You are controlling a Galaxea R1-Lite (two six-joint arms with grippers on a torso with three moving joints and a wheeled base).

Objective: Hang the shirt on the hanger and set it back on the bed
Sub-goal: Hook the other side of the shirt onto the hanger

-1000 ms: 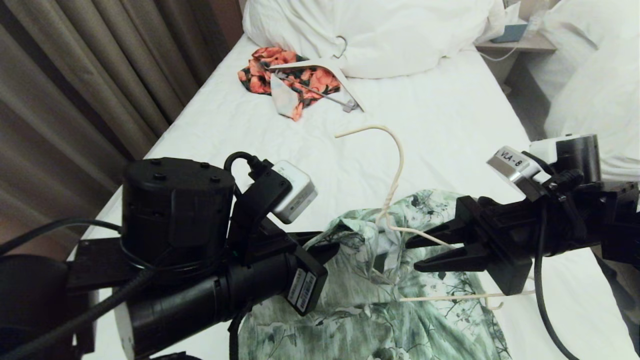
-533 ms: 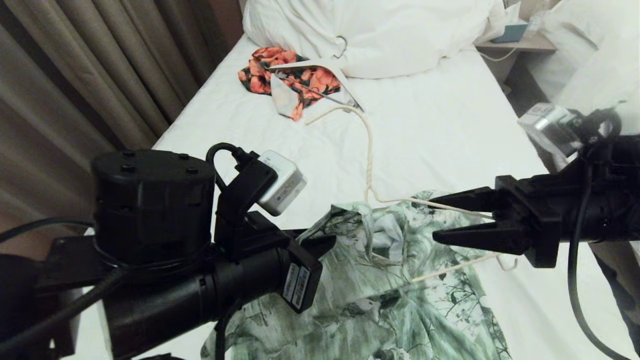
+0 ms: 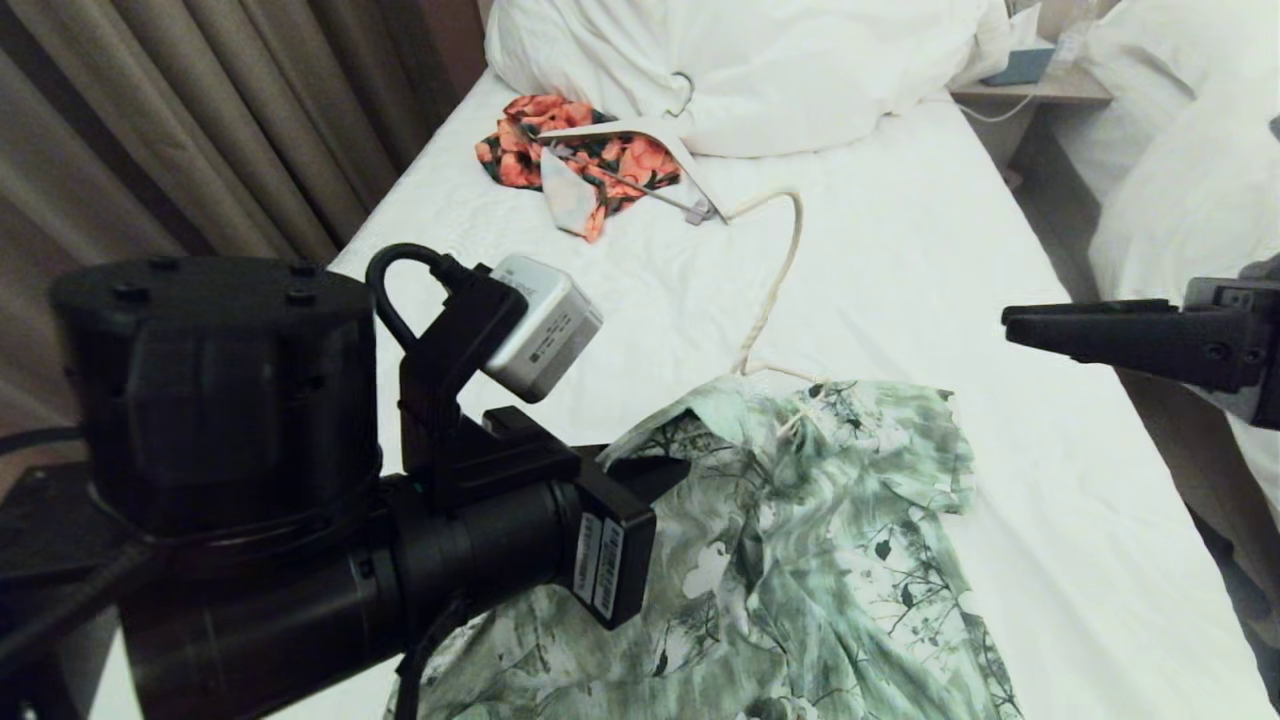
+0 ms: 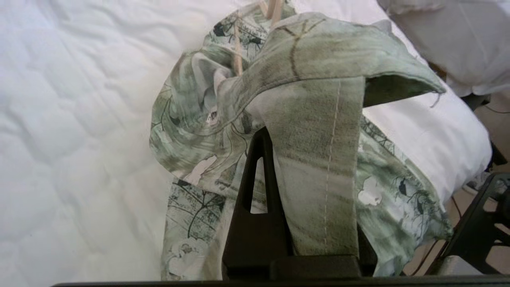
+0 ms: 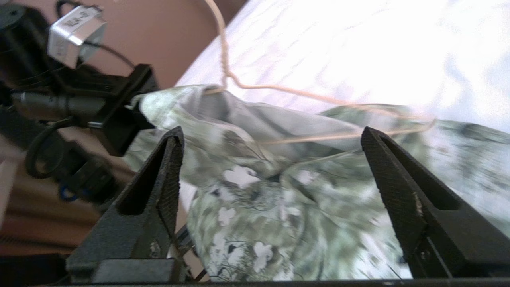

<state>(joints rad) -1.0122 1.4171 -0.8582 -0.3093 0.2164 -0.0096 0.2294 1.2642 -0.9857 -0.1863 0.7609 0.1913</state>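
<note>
The green and white floral shirt (image 3: 820, 560) lies on the bed (image 3: 900, 260) near its foot. The cream wire hanger (image 3: 775, 290) has its hook on the sheet and its neck running into the collar; its shoulders are under the fabric. My left gripper (image 3: 655, 478) is shut on the shirt's collar edge, which it holds lifted; the left wrist view shows the cloth (image 4: 318, 167) pinched between the fingers (image 4: 255, 187). My right gripper (image 5: 271, 133) is open and holds nothing, off to the right of the shirt (image 5: 279, 199), with the hanger wire (image 5: 303, 93) beyond its fingertips.
An orange and black garment (image 3: 610, 160) with a thick white clip hanger (image 3: 680, 150) lies near the duvet (image 3: 760, 70) at the head. Curtains (image 3: 200, 130) hang on the left. A second bed (image 3: 1190, 170) and a nightstand (image 3: 1040, 85) stand on the right.
My right gripper has opened, let go of the hanger and drawn back to the right. Hanger and shirt shoulder have dropped onto the bed, the hook swinging toward the head. My left arm shifted slightly.
</note>
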